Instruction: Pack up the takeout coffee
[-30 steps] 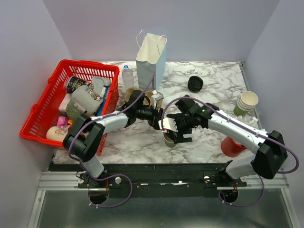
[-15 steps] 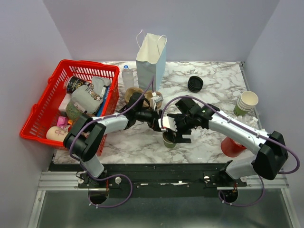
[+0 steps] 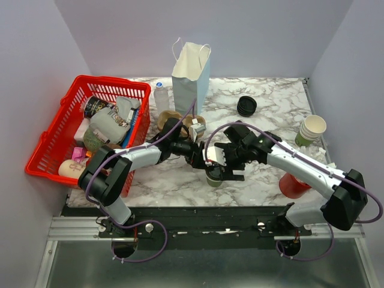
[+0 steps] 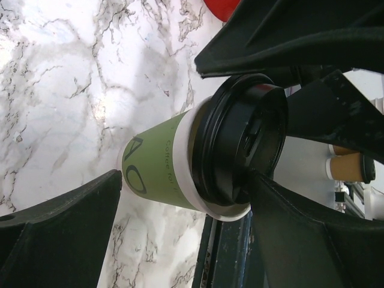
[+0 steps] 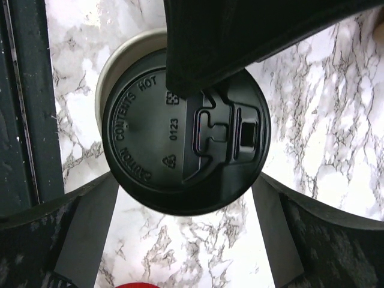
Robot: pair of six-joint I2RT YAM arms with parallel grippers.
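The marble-patterned table (image 3: 270, 99) bears a white paper bag (image 3: 191, 69), mouth open to receive the drink. In front of the bag, the right gripper (image 5: 186, 207) hangs spread, grasping nothing. The left gripper (image 4: 187, 180) stands wide too, seemingly ready to steady the small olive-green paper cup with its round black plastic sip lid (image 4: 159, 163), upright between both, not yet packed.

A small olive-green paper cup (image 4: 157, 171) with dark lettering on its side and a white rim stands upright on the marble tabletop (image 3: 168, 183), near the front edge and about midway across. A round black plastic sip lid (image 5: 156, 156), embossed "CAUTION CONTENTS HOT", sits over its mouth. Whether the lid is pressed fully home cannot be told.
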